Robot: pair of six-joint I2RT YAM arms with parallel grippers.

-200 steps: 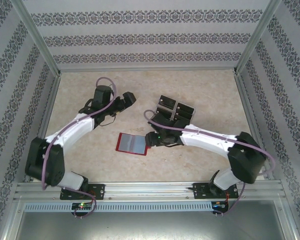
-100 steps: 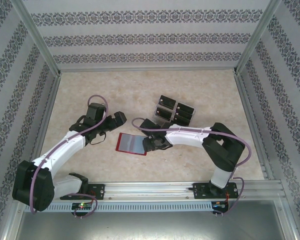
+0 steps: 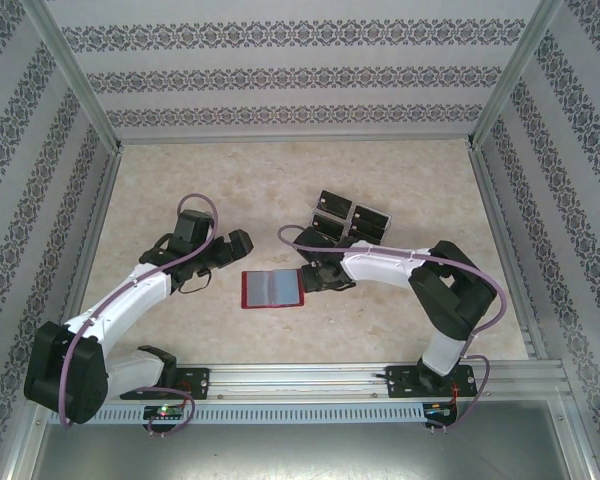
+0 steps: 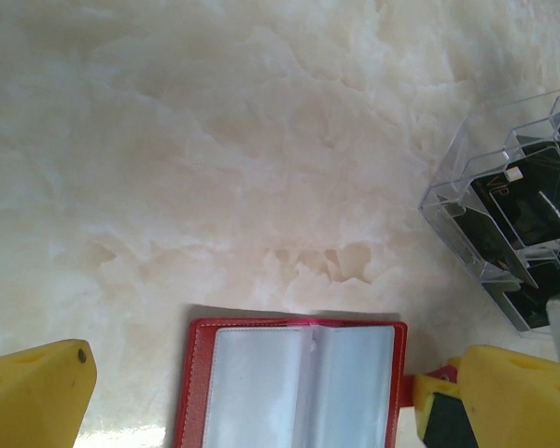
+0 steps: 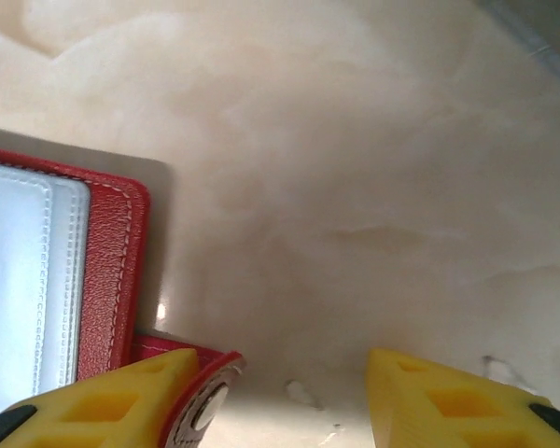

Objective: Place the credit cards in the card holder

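My right gripper (image 5: 280,397), yellow fingers apart, touches the snap tab (image 5: 203,378) of the small red folding card holder (image 5: 112,252), which lies open with empty pockets. My left gripper (image 4: 275,401) gapes wide just left of it. The small black rectangular credit cards (image 3: 346,222) sit in a clear plastic tray (image 4: 441,198) just beyond, so none is loaded yet.

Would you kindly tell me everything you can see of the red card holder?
The card holder is a red, leather-looking wallet with stitched edges, lying open and flat on the pale table, its greyish clear sleeves facing up and empty as far as visible. Its snap tab sticks out toward the right claw, beside one finger; contact is unclear.
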